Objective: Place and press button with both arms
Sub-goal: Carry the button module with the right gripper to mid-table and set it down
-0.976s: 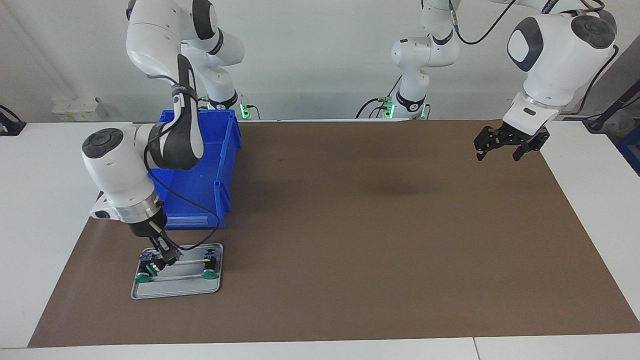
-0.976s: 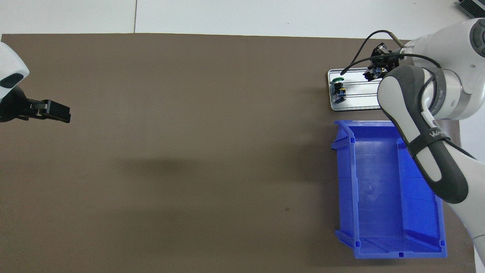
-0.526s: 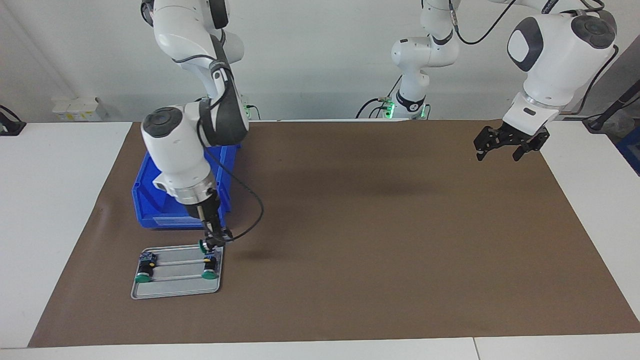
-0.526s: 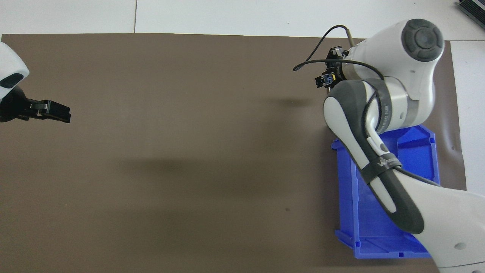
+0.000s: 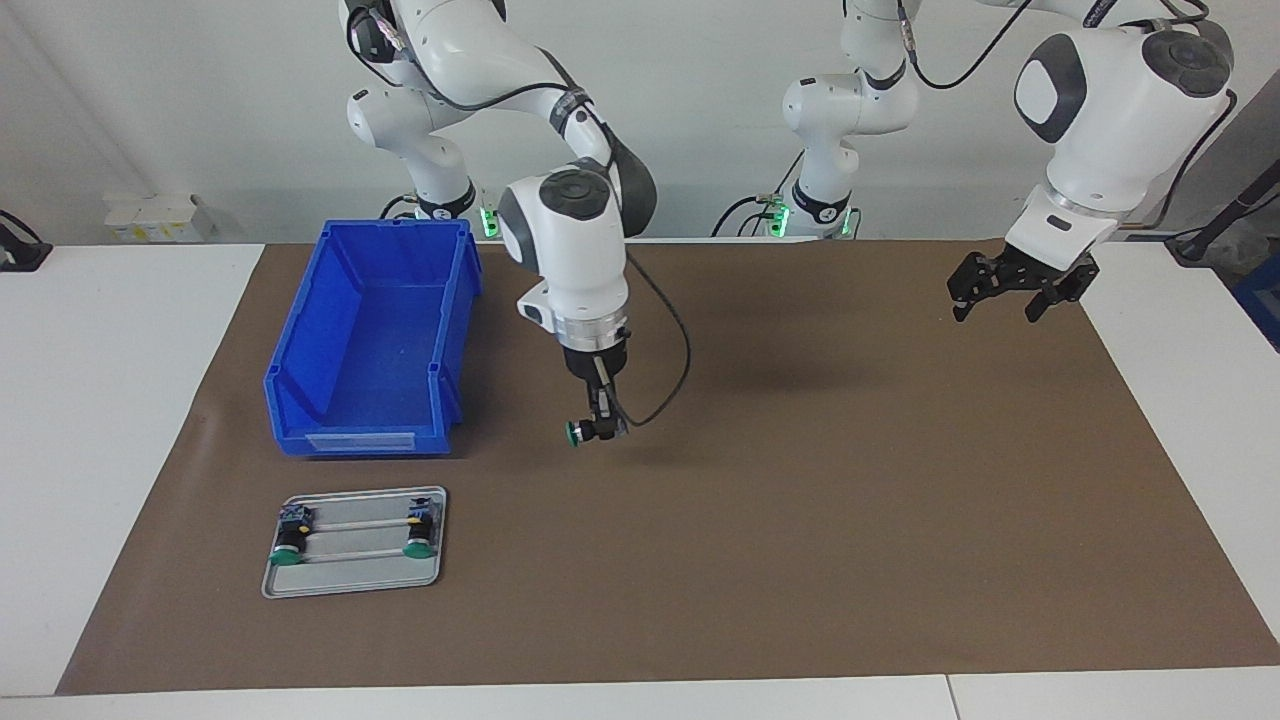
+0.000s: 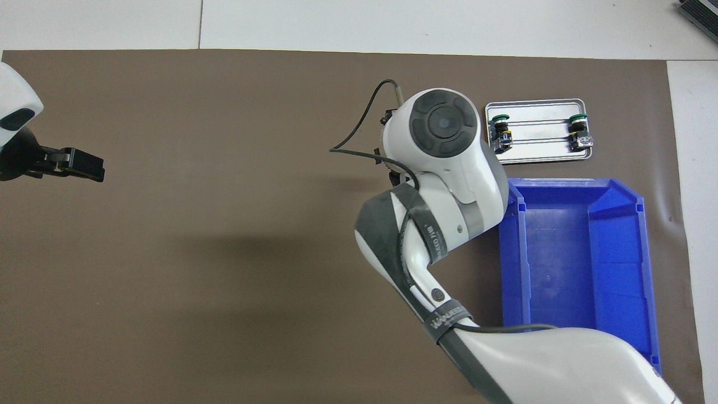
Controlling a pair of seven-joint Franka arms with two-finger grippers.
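Right tool has carried the button off the tray — now over the mat.

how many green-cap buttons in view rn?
3. Two buttons lie on the metal tray, one at each end: and. The third button is held by the right gripper over the brown mat, beside the blue bin. The bin looks empty.
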